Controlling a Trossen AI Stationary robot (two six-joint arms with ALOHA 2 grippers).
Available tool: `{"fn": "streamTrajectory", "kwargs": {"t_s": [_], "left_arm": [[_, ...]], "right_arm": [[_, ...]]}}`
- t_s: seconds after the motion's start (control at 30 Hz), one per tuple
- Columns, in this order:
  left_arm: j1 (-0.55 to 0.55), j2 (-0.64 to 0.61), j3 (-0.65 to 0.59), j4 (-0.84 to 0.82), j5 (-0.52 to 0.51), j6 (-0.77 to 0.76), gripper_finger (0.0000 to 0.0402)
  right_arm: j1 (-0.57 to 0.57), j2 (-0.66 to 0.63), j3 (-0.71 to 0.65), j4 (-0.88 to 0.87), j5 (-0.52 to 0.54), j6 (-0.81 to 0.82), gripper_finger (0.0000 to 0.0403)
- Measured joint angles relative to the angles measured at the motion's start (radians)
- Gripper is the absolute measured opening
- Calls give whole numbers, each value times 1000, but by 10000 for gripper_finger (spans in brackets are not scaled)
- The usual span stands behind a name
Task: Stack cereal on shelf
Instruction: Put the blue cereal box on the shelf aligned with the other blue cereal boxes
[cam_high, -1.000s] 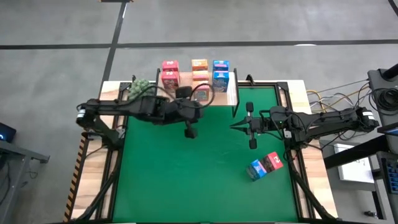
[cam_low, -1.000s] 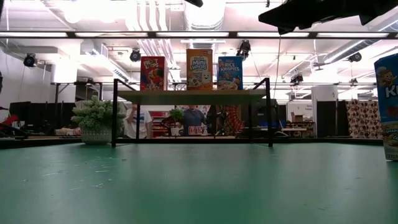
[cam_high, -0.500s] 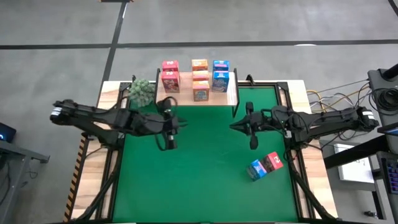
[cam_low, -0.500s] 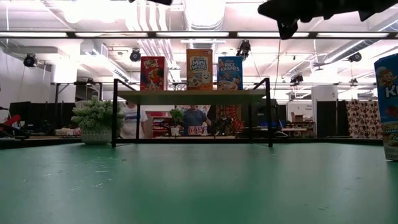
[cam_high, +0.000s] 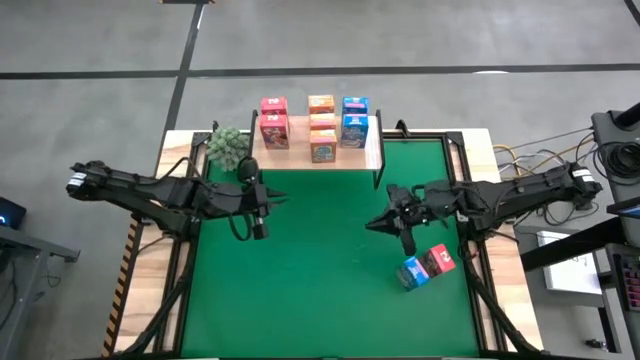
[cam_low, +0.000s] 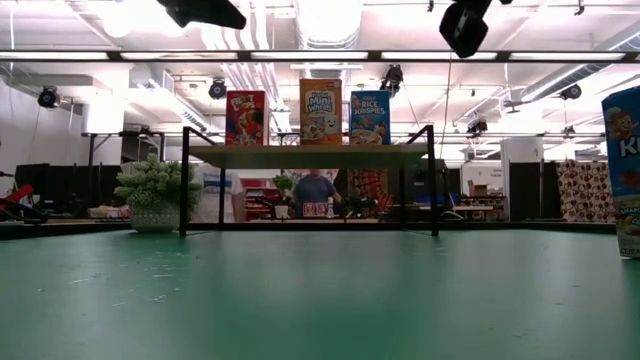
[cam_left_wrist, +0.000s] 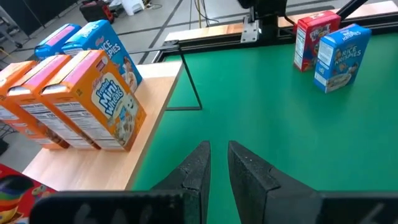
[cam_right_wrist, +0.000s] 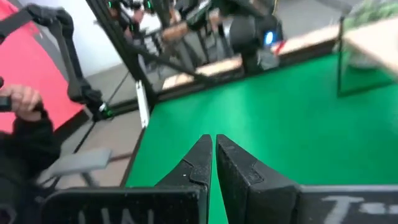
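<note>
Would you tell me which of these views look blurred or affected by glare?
Right wrist view: soft with motion blur, the shelf smeared. Left wrist view: sharp, print on the orange cereal boxes legible. Low view: ceiling lights glare, and the near mat is out of focus. High view: evenly lit.

green mat (cam_high: 320, 270) on table | potted plant (cam_high: 227, 148) at far left corner | person (cam_low: 316, 190) behind
</note>
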Motion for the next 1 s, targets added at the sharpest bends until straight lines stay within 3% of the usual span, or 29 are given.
{"fn": "streamTrajectory", "kwargs": {"t_s": [0.27,0.43,0.57,0.77,1.0], "left_arm": [[0,2,-9,-22,0,8,39],[1,1,-9,-25,0,7,39],[1,3,-9,-35,0,7,39],[1,4,-9,-41,0,7,39],[1,4,-9,-41,0,14,39]], "right_arm": [[68,154,239,-453,0,297,13],[116,269,403,-832,-79,519,13],[177,347,476,-1022,-137,668,13],[246,403,475,-1125,-144,871,13],[269,431,474,-1145,-124,907,29]]}}
